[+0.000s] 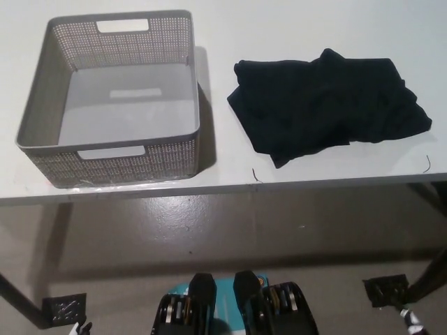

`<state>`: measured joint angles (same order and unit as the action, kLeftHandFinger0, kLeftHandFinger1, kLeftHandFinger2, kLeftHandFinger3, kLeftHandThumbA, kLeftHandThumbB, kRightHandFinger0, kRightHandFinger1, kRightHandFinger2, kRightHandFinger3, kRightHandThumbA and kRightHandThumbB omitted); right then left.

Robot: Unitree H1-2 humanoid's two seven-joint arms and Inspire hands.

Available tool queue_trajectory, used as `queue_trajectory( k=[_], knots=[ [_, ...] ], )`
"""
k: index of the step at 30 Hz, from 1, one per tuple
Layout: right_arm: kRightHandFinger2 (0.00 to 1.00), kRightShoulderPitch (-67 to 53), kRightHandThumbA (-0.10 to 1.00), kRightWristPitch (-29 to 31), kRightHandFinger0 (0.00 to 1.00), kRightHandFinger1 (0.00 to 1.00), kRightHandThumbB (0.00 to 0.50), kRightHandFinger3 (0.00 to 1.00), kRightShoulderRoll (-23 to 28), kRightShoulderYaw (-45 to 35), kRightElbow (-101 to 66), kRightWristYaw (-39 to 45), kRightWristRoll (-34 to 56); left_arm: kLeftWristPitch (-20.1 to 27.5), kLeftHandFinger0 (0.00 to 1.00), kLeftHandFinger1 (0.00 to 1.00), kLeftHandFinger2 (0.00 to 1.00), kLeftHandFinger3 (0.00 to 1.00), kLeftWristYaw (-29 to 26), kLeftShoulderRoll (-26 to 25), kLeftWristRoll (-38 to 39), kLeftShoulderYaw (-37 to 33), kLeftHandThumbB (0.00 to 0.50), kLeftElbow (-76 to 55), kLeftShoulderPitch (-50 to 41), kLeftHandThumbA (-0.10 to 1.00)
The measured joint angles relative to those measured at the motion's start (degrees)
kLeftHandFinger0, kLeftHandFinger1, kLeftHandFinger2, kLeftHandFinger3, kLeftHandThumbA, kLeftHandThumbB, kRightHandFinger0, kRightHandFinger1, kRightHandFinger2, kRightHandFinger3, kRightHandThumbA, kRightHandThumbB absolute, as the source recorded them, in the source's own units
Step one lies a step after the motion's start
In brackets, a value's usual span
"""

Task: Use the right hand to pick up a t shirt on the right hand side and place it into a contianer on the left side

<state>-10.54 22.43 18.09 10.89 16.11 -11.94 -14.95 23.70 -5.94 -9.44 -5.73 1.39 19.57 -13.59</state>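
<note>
Head view: the black t-shirt (327, 103) is lying crumpled on the white table (293, 28) at three o'clock, well apart from the empty grey basket (42, 105) at nine o'clock. Both hands are just showing at the bottom edge, but finger state cannot be told. The right hand is moving; next, it needs to reach for the shirt. No writing is readable.

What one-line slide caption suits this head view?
Crumpled black t-shirt lies right of an empty grey mesh basket on a white table.
</note>
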Motion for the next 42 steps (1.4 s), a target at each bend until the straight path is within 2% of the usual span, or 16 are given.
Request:
queue_trajectory(
  k=[3, 5, 8, 9, 11, 13, 17, 18, 22, 26, 31, 33, 37, 38, 40, 42],
  knots=[
    [1.0, -0.25, 0.85, -0.1, 1.0, 1.0, 0.29, 1.0, -0.07, -2.68, -6.48, -1.35, -3.28, 0.3, 0.92, 1.0, 1.0, 1.0, -0.23, -0.29, -0.01, -0.29, 0.24, -0.02, -0.29, 1.0],
    [1.0, 0.35, 0.8, -0.38, 1.0, 1.0, 0.327, 1.0, -0.18, -4.91, -10.73, -2.58, -6.34, 0.37, 0.93, 1.0, 1.0, 1.0, -0.42, -0.4, 0.0, -0.44, 0.245, -0.05, -0.36, 1.0],
    [1.0, 2.27, 0.79, -1.04, 1.0, 1.0, 0.346, 1.0, -0.29, -6.94, -13.79, -3.87, -9.6, 0.4, 0.95, 1.0, 1.0, 1.0, -0.48, -0.4, 0.05, -0.6, 0.248, -0.04, -0.43, 1.0],
    [1.0, 3.51, 0.84, -1.34, 1.0, 1.0, 0.356, 1.0, -0.29, -7.6, -14.81, -4.18, -10.9, 0.41, 0.99, 1.0, 1.0, 1.0, -0.47, -0.4, 0.1, -0.67, 0.233, -0.05, -0.41, 1.0],
    [1.0, 5.93, 0.96, -1.88, 1.0, 1.0, 0.378, 1.0, -0.22, -8.53, -16.3, -4.57, -13.42, 0.43, 1.0, 1.0, 1.0, 1.0, -0.48, -0.41, 0.16, -0.77, 0.222, -0.06, -0.37, 1.0],
    [1.0, 8.86, 0.97, -2.6, 1.0, 1.0, 0.398, 1.0, 0.25, -8.96, -17.15, -4.66, -15.89, 0.43, 1.0, 1.0, 1.0, 1.0, -0.48, -0.45, 0.15, -0.93, 0.217, -0.06, -0.34, 1.0],
    [1.0, 14.67, 0.97, -4.2, 1.0, 1.0, 0.444, 1.0, 2.0, -9.26, -18.4, -4.49, -20.53, 0.44, 0.98, 1.0, 1.0, 1.0, -0.46, -0.52, 0.19, -1.05, 0.246, -0.05, -0.21, 1.0],
    [1.0, 15.97, 0.95, -4.64, 1.0, 1.0, 0.458, 1.0, 2.46, -9.33, -18.71, -4.38, -21.39, 0.44, 0.98, 1.0, 1.0, 1.0, -0.45, -0.55, 0.19, -1.09, 0.24, -0.06, -0.12, 1.0],
    [1.0, 21.94, 0.89, -7.92, 1.0, 1.0, 0.488, 1.0, 4.86, -9.48, -21.47, -2.65, -26.59, 0.53, 1.0, 1.0, 1.0, 1.0, -0.43, -0.77, 0.18, -1.54, 0.273, -0.06, 0.45, 1.0],
    [1.0, 26.35, 0.9, -10.54, 1.0, 1.0, 0.493, 1.0, 6.8, -8.87, -21.42, -1.4, -31.55, 0.57, 1.0, 1.0, 1.0, 1.0, -0.31, -0.86, 0.37, -1.61, 0.299, -0.06, 0.77, 1.0],
    [1.0, 30.32, 0.9, -12.83, 1.0, 1.0, 0.5, 1.0, 9.05, -6.18, -17.77, -0.35, -37.18, 0.66, 1.0, 1.0, 1.0, 1.0, -0.31, -1.0, 0.29, -1.62, 0.289, -0.05, 0.56, 1.0],
    [1.0, 31.42, 0.92, -13.48, 1.0, 1.0, 0.483, 1.0, 9.99, -5.16, -16.14, 0.27, -38.82, 0.73, 0.99, 1.0, 1.0, 1.0, -0.33, -1.13, 0.2, -1.68, 0.266, -0.05, 0.52, 1.0],
    [1.0, 33.12, 0.99, -14.11, 1.0, 1.0, 0.488, 1.0, 11.98, -2.36, -13.12, 1.47, -41.64, 0.76, 1.0, 1.0, 1.0, 1.0, -0.31, -1.54, 0.17, -1.81, 0.273, -0.14, 0.4, 1.0],
    [1.0, 33.28, 1.0, -14.13, 1.0, 1.0, 0.481, 1.0, 12.26, -1.95, -12.64, 1.6, -41.97, 0.76, 1.0, 1.0, 1.0, 1.0, -0.29, -1.61, 0.18, -1.82, 0.29, -0.19, 0.39, 1.0],
    [1.0, 33.47, 0.95, -14.28, 1.0, 1.0, 0.486, 1.0, 12.68, -1.15, -12.06, 2.06, -42.76, 0.77, 1.0, 1.0, 1.0, 1.0, -0.04, -1.66, 0.32, -1.83, 0.286, -0.24, 0.4, 1.0],
    [1.0, 33.63, 0.96, -14.33, 1.0, 1.0, 0.477, 1.0, 12.85, -0.33, -11.68, 2.51, -43.42, 0.78, 1.0, 1.0, 1.0, 1.0, 0.26, -1.67, 0.46, -1.86, 0.286, -0.24, 0.43, 1.0]
  ],
)
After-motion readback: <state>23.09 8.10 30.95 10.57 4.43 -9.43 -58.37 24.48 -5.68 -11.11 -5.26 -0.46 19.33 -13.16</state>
